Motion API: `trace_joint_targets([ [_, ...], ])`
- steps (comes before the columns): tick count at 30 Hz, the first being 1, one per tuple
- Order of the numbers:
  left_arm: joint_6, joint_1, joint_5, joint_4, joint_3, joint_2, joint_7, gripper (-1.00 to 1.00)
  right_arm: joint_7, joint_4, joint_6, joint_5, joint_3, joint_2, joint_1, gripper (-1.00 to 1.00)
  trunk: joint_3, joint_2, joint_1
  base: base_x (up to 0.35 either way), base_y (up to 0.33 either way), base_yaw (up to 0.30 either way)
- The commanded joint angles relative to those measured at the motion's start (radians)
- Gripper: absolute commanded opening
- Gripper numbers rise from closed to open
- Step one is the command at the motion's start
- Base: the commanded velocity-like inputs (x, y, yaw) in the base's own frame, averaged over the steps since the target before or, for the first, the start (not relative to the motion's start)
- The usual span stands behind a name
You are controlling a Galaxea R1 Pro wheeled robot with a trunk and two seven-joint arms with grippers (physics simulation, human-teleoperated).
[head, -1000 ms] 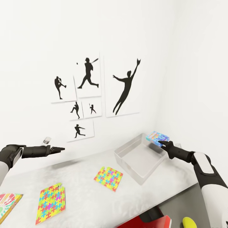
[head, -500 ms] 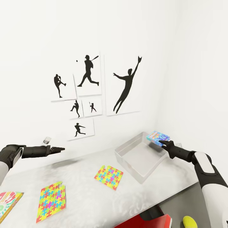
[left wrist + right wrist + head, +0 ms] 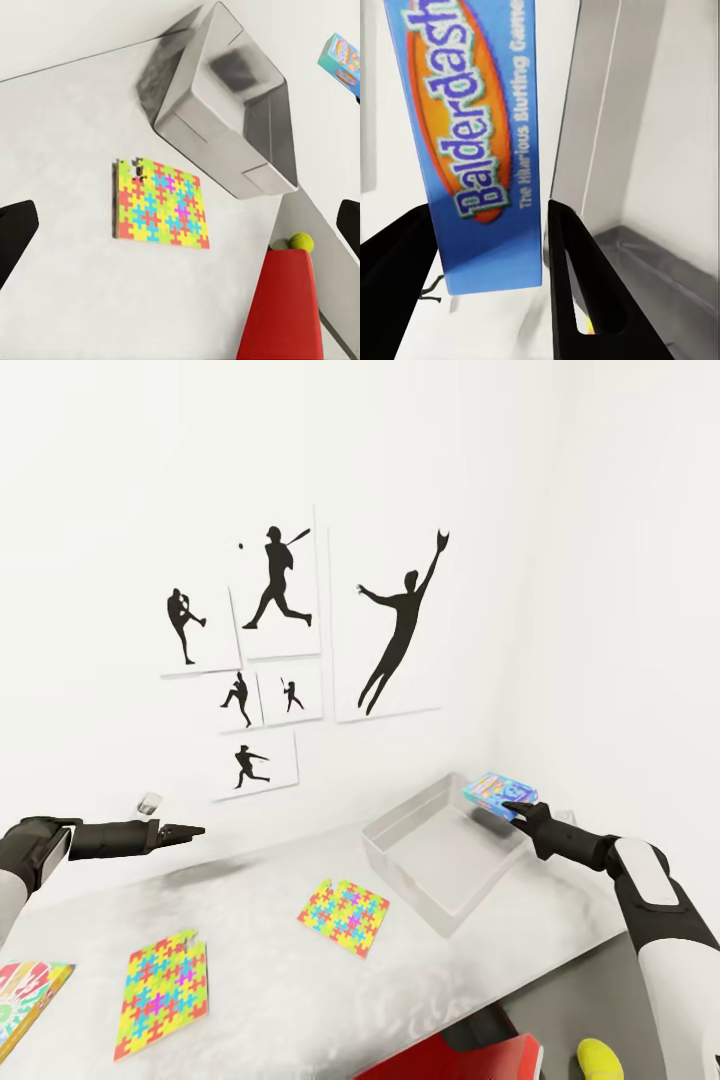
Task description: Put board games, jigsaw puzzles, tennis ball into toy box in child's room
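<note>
Tennis ball (image 3: 598,1059): small, yellow-green, nearest, on the lower dark section. Jigsaw puzzles: two flat multicoloured squares on the pale desk (image 3: 270,980), one near (image 3: 162,993), one mid-desk (image 3: 343,917). Swirl-cover board game (image 3: 25,1000): at the desk's left edge. Left tool (image 3: 188,830): fingers spread wide, empty, above the desk. Toy box (image 3: 440,850): pale grey tray, lidless. Right tool (image 3: 515,813): clamped on the blue board game (image 3: 498,791), lettered "Balderdash", above the tray's far corner.

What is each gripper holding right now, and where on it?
The right gripper pinches the blue board game by one short end, at the toy box rim. The left gripper holds nothing.
</note>
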Motion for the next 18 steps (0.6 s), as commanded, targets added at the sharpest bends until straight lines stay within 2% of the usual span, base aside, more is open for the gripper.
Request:
trace_joint_targets([
  [1,0.011,-0.001,-0.011,0.000,0.008,-0.001,-0.006,1.00,-0.004,0.000,0.005,-0.006,-0.002,0.000,-0.001,-1.00,-0.004,-0.003,0.001,0.000,0.000,0.000],
  [11,0.011,-0.001,-0.011,0.000,0.008,-0.001,-0.006,1.00,-0.003,-0.017,0.006,-0.010,-0.003,-0.001,-0.001,-1.00,-0.020,-0.003,0.001,0.000,0.000,0.000],
  [18,0.011,0.000,-0.011,0.000,0.008,-0.002,-0.006,1.00,-0.002,-0.054,0.004,-0.010,-0.004,-0.001,0.004,-1.00,-0.022,-0.003,0.001,0.000,0.000,0.000],
])
